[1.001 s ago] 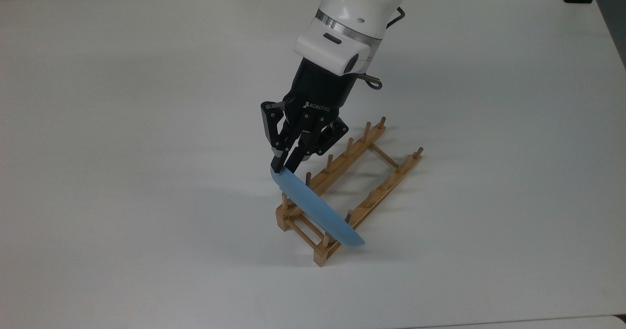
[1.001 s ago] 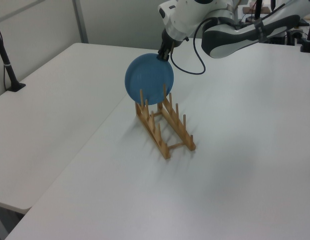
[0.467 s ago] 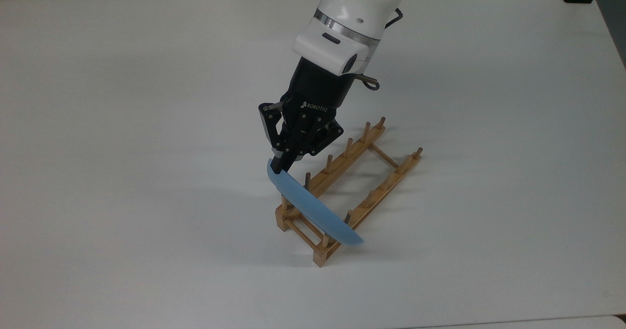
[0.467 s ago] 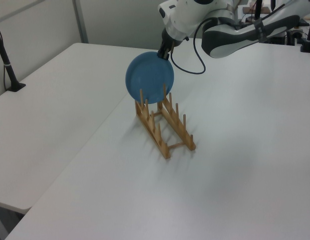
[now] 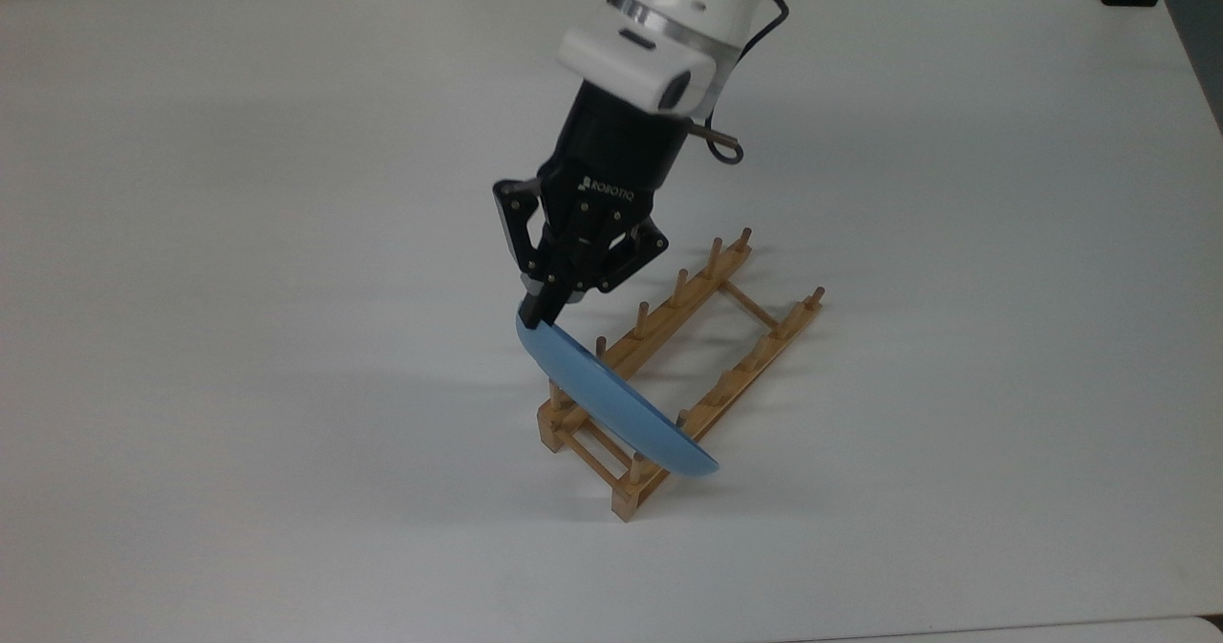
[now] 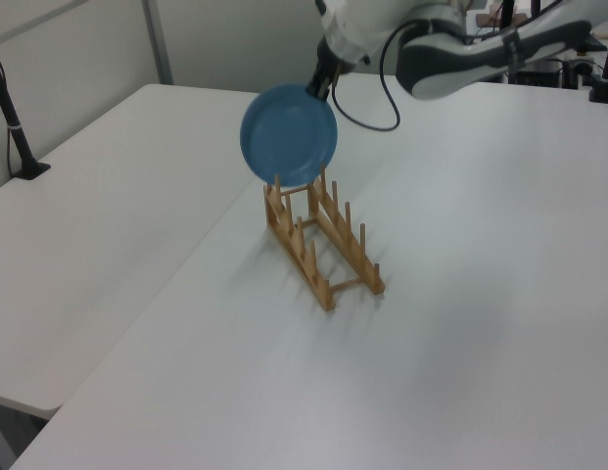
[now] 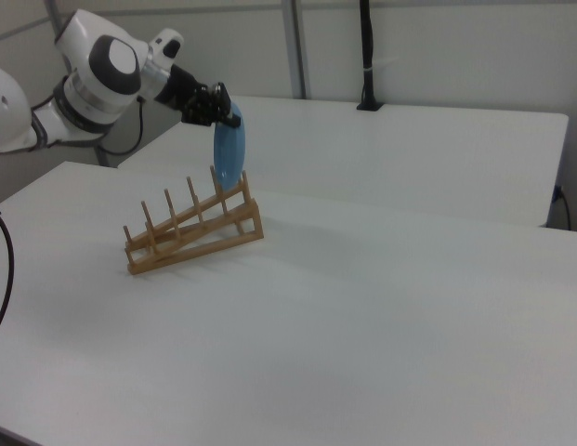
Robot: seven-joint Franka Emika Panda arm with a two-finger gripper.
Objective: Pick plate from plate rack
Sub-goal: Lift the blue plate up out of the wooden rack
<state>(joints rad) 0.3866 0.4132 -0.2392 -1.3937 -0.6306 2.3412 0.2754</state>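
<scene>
- The black two-finger hand, on a white arm, is pinching the upper rim of the round, glossy light-blue plate, its fingers pressed onto the rim from both faces.
- The plate stands on edge, tilted, above the end of the small light-wood plate rack that lies nearer the top view's bottom edge of the white tabletop.
- In the left view the plate hangs over the rack's far end with its lower rim level with the tips of the upright pegs; whether it touches them cannot be told.
- In the right view the plate is seen edge-on, its lower rim just above the tallest end of the rack, with the hand at its top.
- The rack rests near the middle of the tabletop, well apart from every edge, its two rails running slantwise toward the top view's upper right.
- A black cable loops down from the arm's wrist.
</scene>
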